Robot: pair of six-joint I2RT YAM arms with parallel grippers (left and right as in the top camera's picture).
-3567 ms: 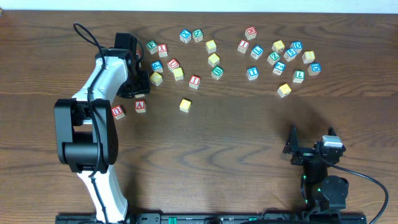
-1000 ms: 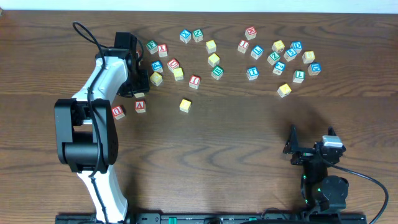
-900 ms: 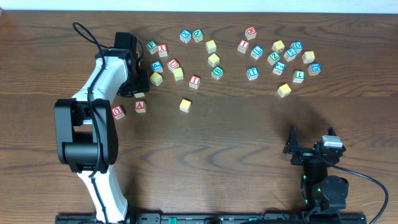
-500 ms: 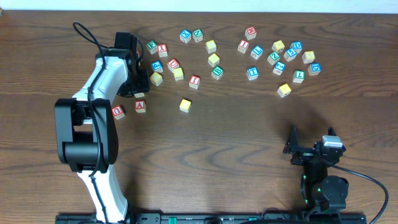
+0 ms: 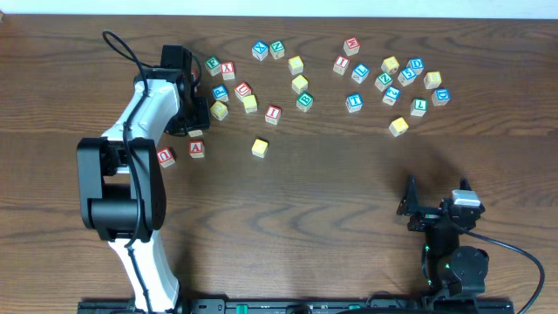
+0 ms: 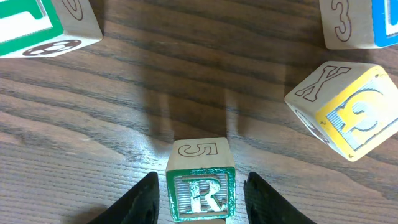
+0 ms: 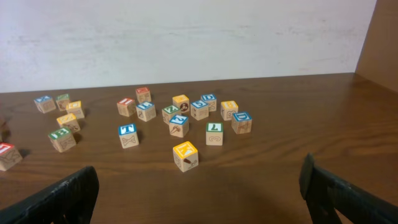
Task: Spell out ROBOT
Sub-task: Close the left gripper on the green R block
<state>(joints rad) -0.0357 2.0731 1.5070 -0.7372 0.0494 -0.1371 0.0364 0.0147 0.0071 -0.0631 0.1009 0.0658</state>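
The green-bordered R cube [image 6: 200, 193] sits between my left gripper's [image 6: 202, 177] two black fingers, which close on its left and right sides; a "5" shows on its far face. In the overhead view that gripper [image 5: 196, 122] hangs over the left end of the scatter, and a sliver of the R cube [image 5: 195, 133] shows under it. The blue-bordered T cube [image 5: 353, 102] lies in the right cluster and shows as T [image 7: 127, 130] in the right wrist view. Yellow-faced cubes lie at centre [image 5: 260, 147] and at right [image 5: 398, 126]. My right gripper [image 7: 199, 168] stands wide open over bare wood.
Red-lettered A [image 5: 197, 148] and U [image 5: 166, 157] cubes lie just below the left gripper. A yellow-faced X cube [image 6: 348, 109] and a green-bordered cube [image 6: 37, 28] stand close to the R cube. Several more letter cubes spread along the far half of the table [image 5: 288, 227].
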